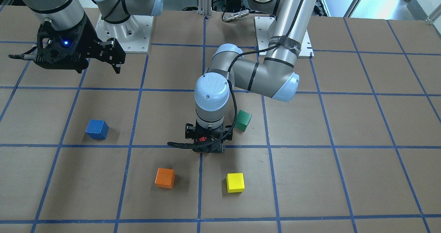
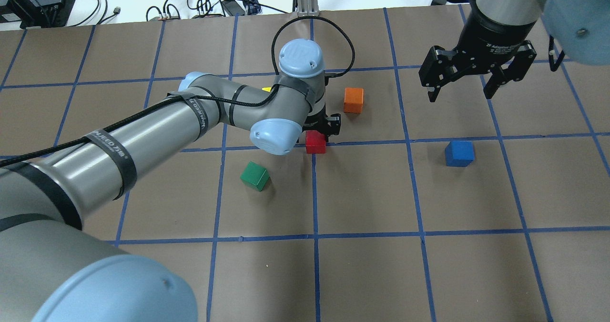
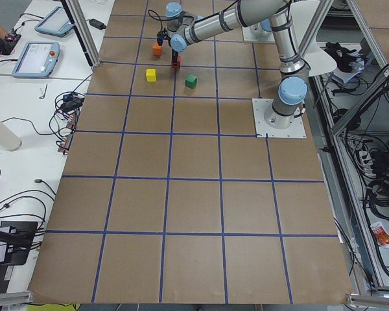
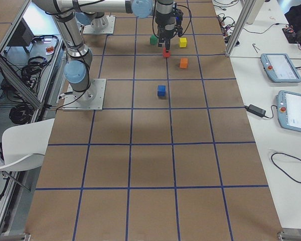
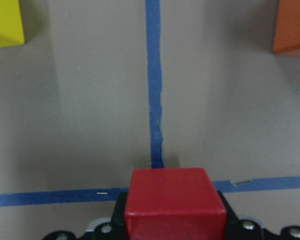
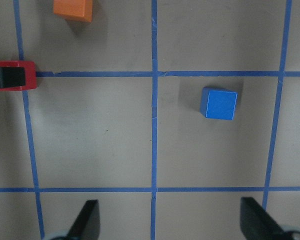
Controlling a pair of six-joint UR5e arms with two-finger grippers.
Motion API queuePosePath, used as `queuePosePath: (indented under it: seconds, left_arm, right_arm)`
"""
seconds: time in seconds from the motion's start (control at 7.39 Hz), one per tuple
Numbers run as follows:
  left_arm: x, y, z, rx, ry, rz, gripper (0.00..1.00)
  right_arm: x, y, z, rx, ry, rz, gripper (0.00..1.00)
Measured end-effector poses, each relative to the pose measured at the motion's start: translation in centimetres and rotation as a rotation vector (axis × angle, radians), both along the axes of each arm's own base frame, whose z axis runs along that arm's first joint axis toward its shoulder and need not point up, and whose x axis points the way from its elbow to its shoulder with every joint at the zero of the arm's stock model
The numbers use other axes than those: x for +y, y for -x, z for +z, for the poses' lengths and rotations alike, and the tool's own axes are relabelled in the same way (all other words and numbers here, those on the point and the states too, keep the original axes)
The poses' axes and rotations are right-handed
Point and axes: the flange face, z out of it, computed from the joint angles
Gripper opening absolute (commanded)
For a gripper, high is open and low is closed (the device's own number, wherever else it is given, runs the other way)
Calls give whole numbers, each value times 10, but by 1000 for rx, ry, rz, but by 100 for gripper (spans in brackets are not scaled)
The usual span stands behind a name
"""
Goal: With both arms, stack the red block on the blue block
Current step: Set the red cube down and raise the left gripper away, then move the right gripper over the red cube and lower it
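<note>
**Fig. 1. Red block under my left claw, at a crossing of the grid.**

(a) The red block [image 5: 172, 200] sits at the crossing of two blue tape lines [image 5: 154, 100] on the tabletop [image 2: 362, 193]. I cannot tell whether its underside touches the paper or is just clear of it.

(b) My left claw [image 1: 206, 143] points straight down over the block. In the left wrist view the black pads show on two opposite sides of it, but the claw is opening and not clamped on it.

(c) Handling, as I judge it: a small solid cube, rigid and probably light, with matte faces that should not slip under modest pressure. The best hold is on two parallel side faces, square to them and at mid-height or above. That leaves the bottom face free to seat flat and the other pair of sides bare for a second grasp. A hold across the corners would let the block twist.

(d) The blue block [image 2: 459, 153] stands alone on my right side, well apart from the red one, with its top face uncovered.

(e) My right claw [image 2: 460, 95] hangs above the tabletop with its fingers spread wide, holding nothing. It is beyond the blue block and not over it.

(f) Bystanders: the orange cube [image 2: 353, 100] is near the red block, while the yellow cube [image 1: 235, 182] and the green cube [image 2: 255, 176] lie a little further off. None touches another.
</note>
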Motion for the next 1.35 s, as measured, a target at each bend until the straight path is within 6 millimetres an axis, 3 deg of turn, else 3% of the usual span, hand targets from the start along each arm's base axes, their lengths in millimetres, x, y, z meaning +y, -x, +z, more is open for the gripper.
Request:
queuePosePath:
  seconds: [0.41,0.68,0.81,1.08,1.22,1.35]
  left_arm:
    - [-12,-80,136,-14,-52,-19,100]
    - [1,-133,221,-10,-53,-31,100]
    - [12,-154,254,-5,-26,-26,100]
    - [40,-185,302,-8,46,11,100]
    - [56,-200,311,-20,61,32,100]
    - [69,-211,305,-28,65,43,100]
  right_arm:
    - [-1,0,-8,-5,-14,-3,100]
    - [-7,-3,-8,-8,17,-1,100]
    - [-16,-9,-11,-10,43,5,100]
    - [-45,-44,-40,-15,99,54,100]
    - [-54,-73,-56,-18,124,71,100]
    - [-60,-100,-73,-23,141,68,100]
